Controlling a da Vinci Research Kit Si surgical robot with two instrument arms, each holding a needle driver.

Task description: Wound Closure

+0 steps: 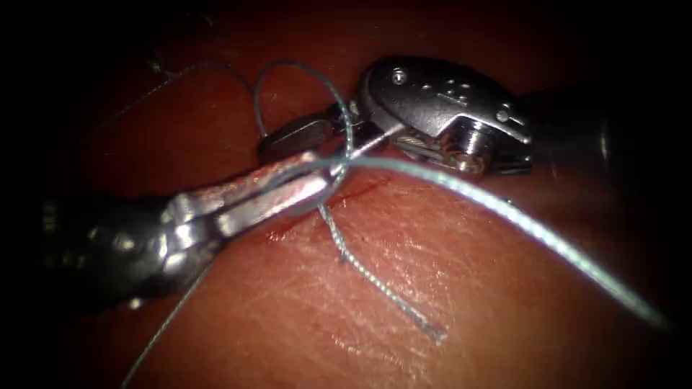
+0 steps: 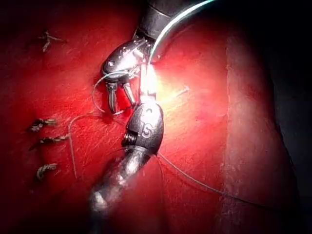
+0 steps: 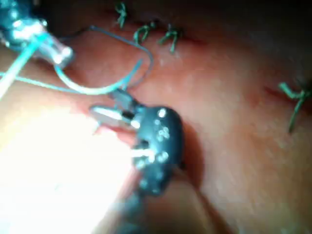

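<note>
Knot stage over the cut, thread looped round my right tool.

The pale blue-green braided thread (image 1: 497, 209) crosses the thin red cut (image 1: 346, 198) in the reddish pork tissue (image 1: 303, 317); its frayed cut end (image 1: 432, 333) lies free on the tissue below the cut. A loop (image 1: 303, 79) arches above. No needle that I can make out. My silver left tool (image 1: 317, 184) has its jaws together, thread running from its tips; clamped on it or not, I can't tell. My dark right tool (image 1: 288, 137) has its jaws open in the left wrist view, holding nothing. Risk, my guess: the wrap slides off the right tip, or a hard pull tears the cut edge. Finished green knots (image 3: 146, 30) sit nearby.
</note>
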